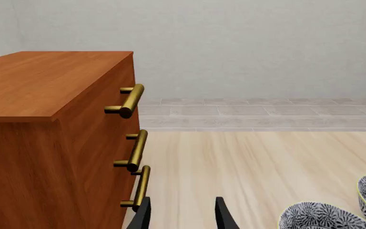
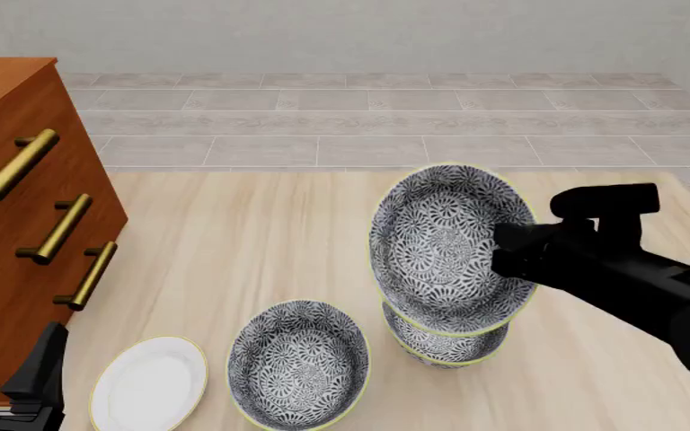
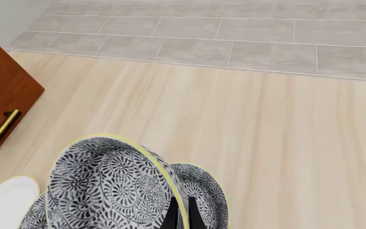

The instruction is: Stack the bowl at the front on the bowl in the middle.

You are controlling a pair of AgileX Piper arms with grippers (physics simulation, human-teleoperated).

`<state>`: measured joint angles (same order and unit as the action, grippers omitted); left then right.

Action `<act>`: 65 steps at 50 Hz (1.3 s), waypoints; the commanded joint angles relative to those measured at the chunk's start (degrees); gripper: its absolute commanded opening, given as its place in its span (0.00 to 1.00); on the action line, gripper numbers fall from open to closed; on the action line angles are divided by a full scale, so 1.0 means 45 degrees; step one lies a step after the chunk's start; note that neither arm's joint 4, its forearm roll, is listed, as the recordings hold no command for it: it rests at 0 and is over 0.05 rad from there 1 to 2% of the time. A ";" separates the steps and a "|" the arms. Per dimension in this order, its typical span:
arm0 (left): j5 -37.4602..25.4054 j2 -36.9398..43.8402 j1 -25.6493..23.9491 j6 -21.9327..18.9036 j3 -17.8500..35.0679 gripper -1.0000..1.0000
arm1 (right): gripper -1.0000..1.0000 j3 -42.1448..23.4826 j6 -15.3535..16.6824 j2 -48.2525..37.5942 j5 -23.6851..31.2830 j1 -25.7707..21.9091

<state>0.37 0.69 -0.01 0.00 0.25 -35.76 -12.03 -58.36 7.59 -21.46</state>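
The bowl at the front (image 2: pixel 441 242), blue-grey floral with a pale yellow rim, hangs tilted above the table. My right gripper (image 2: pixel 516 256) is shut on its right rim; in the right wrist view the fingertips (image 3: pixel 170 217) pinch that bowl's (image 3: pixel 106 186) rim. Directly beneath stands the bowl in the middle (image 2: pixel 447 346) (image 3: pixel 202 191), upright and partly hidden by the held one; I cannot tell whether they touch. My left gripper (image 2: pixel 10 377) (image 1: pixel 183 219) is open and empty at the front left, beside the cabinet.
A third bowl alike (image 2: pixel 297 364) (image 1: pixel 323 217) stands at the front left, with a flat white plate (image 2: pixel 147 382) (image 3: pixel 5 202) beside it. A wooden drawer cabinet (image 2: pixel 22 206) (image 1: pixel 43 119) with brass handles takes up the left side.
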 commanded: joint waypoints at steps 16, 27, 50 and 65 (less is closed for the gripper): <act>0.0000 -0.0001 -0.0001 0.0001 0.0000 1.00 | 0.00 0.0671 -0.0045 -0.0825 -0.0978 0.0673; 0.0001 0.0004 -0.0001 -0.0002 0.0000 1.00 | 0.00 0.0704 0.0006 -0.1182 -0.1227 0.0851; 0.0001 0.0003 0.0000 0.0000 0.0000 1.00 | 0.00 0.0966 0.0103 -0.2780 -0.2381 0.0961; 0.0001 0.0002 0.0000 -0.0001 0.0000 1.00 | 0.00 0.1285 -0.0406 -0.3012 -0.2683 0.0816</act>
<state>0.38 0.70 -0.01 -0.01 0.25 -30.43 -12.45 -71.03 -3.37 -17.57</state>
